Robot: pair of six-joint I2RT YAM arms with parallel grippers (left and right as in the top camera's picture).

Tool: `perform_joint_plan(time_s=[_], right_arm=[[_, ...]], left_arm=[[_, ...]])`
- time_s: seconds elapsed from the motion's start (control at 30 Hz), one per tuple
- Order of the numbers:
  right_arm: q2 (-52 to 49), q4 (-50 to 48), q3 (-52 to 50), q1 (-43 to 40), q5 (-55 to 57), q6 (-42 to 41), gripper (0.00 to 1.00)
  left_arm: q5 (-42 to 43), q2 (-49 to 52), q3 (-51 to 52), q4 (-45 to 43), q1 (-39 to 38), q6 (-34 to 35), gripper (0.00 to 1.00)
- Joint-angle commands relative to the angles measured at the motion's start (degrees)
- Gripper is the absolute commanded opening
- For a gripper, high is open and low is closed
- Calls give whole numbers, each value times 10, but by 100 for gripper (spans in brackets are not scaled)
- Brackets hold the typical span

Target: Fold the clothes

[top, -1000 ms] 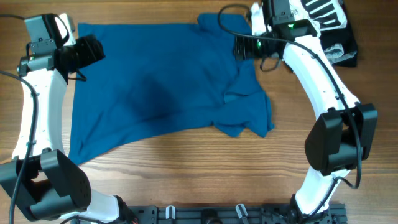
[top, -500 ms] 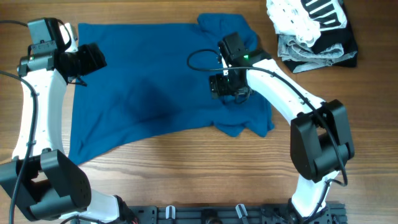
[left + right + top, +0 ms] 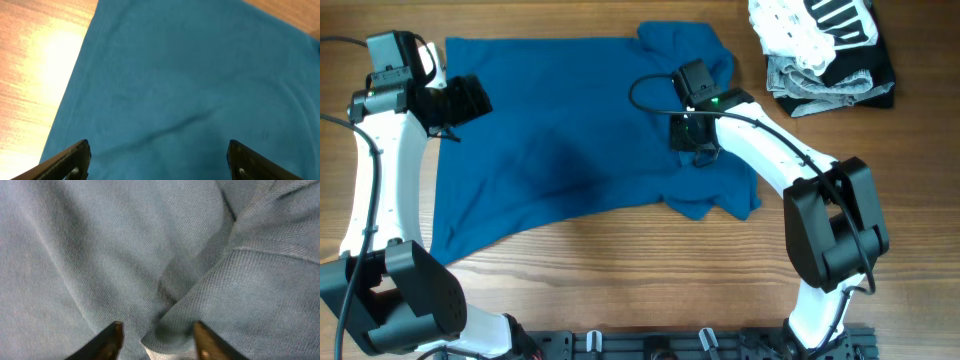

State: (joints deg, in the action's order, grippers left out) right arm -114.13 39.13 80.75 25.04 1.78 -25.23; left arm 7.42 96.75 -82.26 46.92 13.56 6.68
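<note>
A: Tools first. What is the right gripper doing?
B: It is sitting low over the shirt. Its fingers are standing partly apart with a raised crease running up between them. It is not pinching anything yet.
A: And the left gripper?
B: It is hanging wide apart and holding nothing, well above the cloth near the shirt's left edge.
A: Where is the shirt lying?
B: It is spreading from the far-left corner of the bench toward the middle. The left part is lying flat and the right side is bunching up. The pile of other clothes is sitting in the far-right corner, apart from it.
A: What is the step in hand?
B: I am guessing the right side is getting gripped so it can be pulled out or folded over.
A: How should it be done well?
B: The fingers should be straddling that crease and closing on a single layer, not on the whole lump. The left one should be pinning or taking its own edge so the cloth is not dragging along.
A: What are the views showing differently?
B: The right wrist camera is showing the weave, the crease and the finger gap, all of which the overhead is hiding under the right gripper. The overhead is showing the whole outline, the pile and the left gripper near the far-left corner. The left wrist camera is showing only flat cloth and bare wood at the bench's left edge.
</note>
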Motion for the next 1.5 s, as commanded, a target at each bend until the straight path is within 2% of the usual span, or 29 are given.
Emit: perform_joint_plan(time_s=[0.0,0.13,0.2,0.23,0.37,0.4,0.43,0.47,0.5,0.67,0.73,0.83,0.87,0.9,1.1,1.23,1.33,1.37,1.47], right_arm=[[-10,-10,-4,1,17,-2,41],[-10,-25,-4,0,33,-2,15],[-10,-30,-4,-3,34,-2,5],[-10,-31,-4,-5,34,-2,4],[-10,-19,-4,-28,22,-2,5],[-10,-9,-5,-29,16,-2,24],[-10,-7,-6,-28,11,-2,51],[-11,-6,-6,-27,3,-2,58],[-14,-7,-6,-26,-9,-2,61],[-44,-7,-6,-21,-16,-2,60],[-44,0,-6,-22,-7,-3,44],[-41,11,2,-41,21,2,11],[-36,14,8,-48,20,10,6],[-26,22,22,-60,21,23,4],[-8,-12,70,-149,34,122,6],[-8,-39,69,-216,36,150,6],[-8,-32,70,-233,6,181,14],[-7,-23,70,-233,5,184,20],[17,23,81,-233,-80,208,33]], left_arm=[[-7,0,-6,7,0,-7,87],[-7,0,-6,10,0,-7,87],[-7,0,-6,10,0,-7,87],[-7,0,-6,10,0,-7,87],[-7,0,-6,9,0,-7,87],[-7,0,-6,10,0,-7,87],[-7,0,-6,10,0,-7,87],[-7,0,-6,10,0,-7,87],[-7,0,-6,10,0,-7,87],[-9,0,-6,9,0,-7,87],[-9,0,-6,9,1,-7,87],[-9,0,-6,9,0,-7,87],[-9,0,-6,9,0,-7,87],[-9,0,-6,9,0,-7,87],[-9,0,-6,10,0,-7,86],[-13,0,-6,16,0,-7,86],[-16,0,-6,20,0,-7,87],[-18,0,-6,22,1,-7,87],[-28,0,-6,40,2,-7,92]])
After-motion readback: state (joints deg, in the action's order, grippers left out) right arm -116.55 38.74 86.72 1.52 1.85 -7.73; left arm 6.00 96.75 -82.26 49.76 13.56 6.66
